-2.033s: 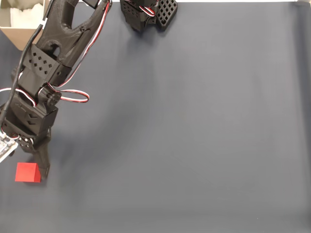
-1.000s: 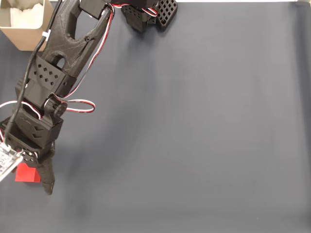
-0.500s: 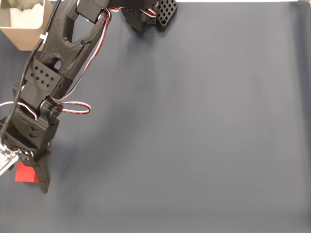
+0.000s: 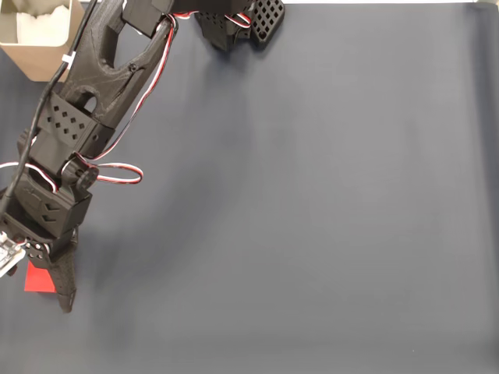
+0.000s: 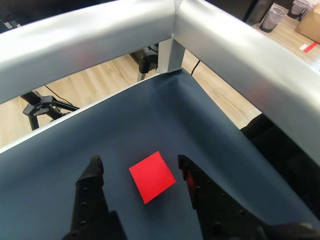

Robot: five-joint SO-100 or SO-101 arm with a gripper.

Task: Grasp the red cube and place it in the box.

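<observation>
In the fixed view the box [image 4: 37, 47] sits in the top-left corner, cut by the frame edge, pale stuff showing inside; the black arm [image 4: 97, 86] slants down from the top toward the lower left, red and white wires [image 4: 117, 173] looping beside it; the cube [image 4: 37, 279] lies near the left edge, partly under the claw [image 4: 47, 273], well apart from the box; to the right the dark surface [image 4: 327, 202] runs bare to its right edge, a white strip along the top. In the wrist view the claw [image 5: 141, 171] is open, its left finger [image 5: 92, 175] and right finger [image 5: 189, 180] standing either side of the cube [image 5: 152, 176] with a gap to each, the cube resting flat on the surface [image 5: 150, 125] between the tips; past the cube the surface ends at a corner close by; silver frame bars [image 5: 200, 40] cross above it; beyond lie a wooden floor [image 5: 100, 85], black stand legs [image 5: 42, 106] and a bin [image 5: 274, 18] at the top right.
</observation>
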